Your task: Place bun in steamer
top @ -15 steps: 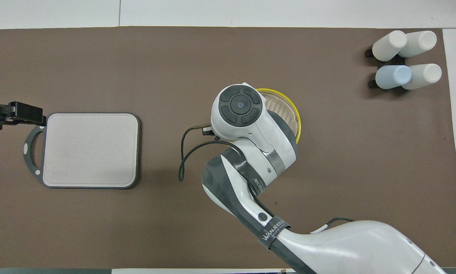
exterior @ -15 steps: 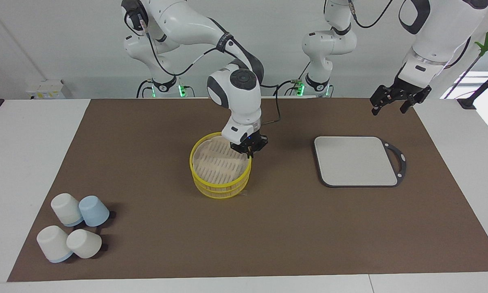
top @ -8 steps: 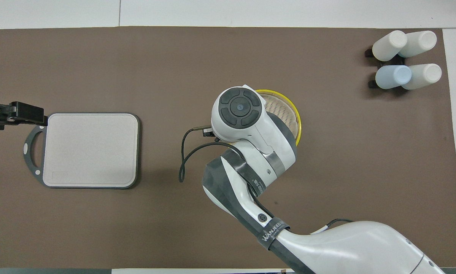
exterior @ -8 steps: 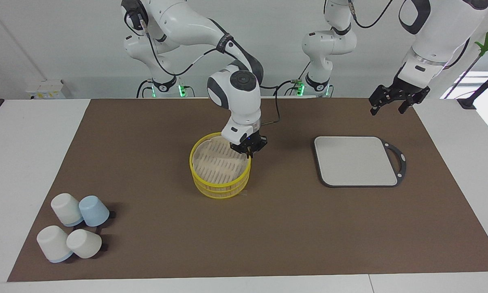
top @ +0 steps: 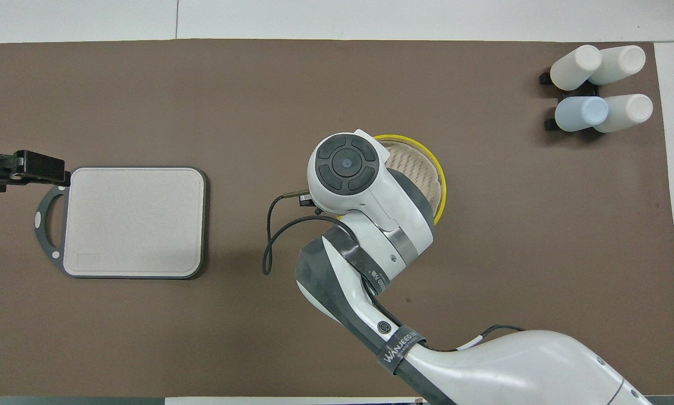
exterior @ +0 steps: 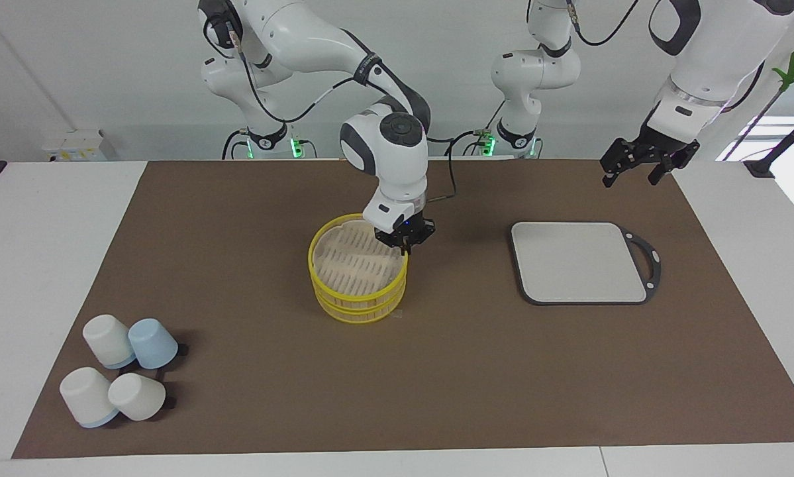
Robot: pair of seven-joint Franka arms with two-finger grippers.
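Note:
The steamer (exterior: 344,265) stands mid-mat, two yellow-rimmed tiers stacked, with the pale slatted top showing; in the overhead view the steamer (top: 426,169) is half hidden under my right arm. My right gripper (exterior: 404,246) points down at the top tier's rim on the side toward the left arm's end, its fingers closed on that rim. The bun is out of view. My left gripper (exterior: 634,173) hangs open and empty in the air over the mat's corner near the board's handle; it also shows in the overhead view (top: 33,167).
A grey square board (exterior: 577,262) with a dark handle lies toward the left arm's end of the table. Several upturned cups (exterior: 120,377), white and pale blue, stand at the mat's corner toward the right arm's end, far from the robots.
My right wrist has barely moved, still at the steamer's rim. The steamer has barely moved. The left gripper has not moved.

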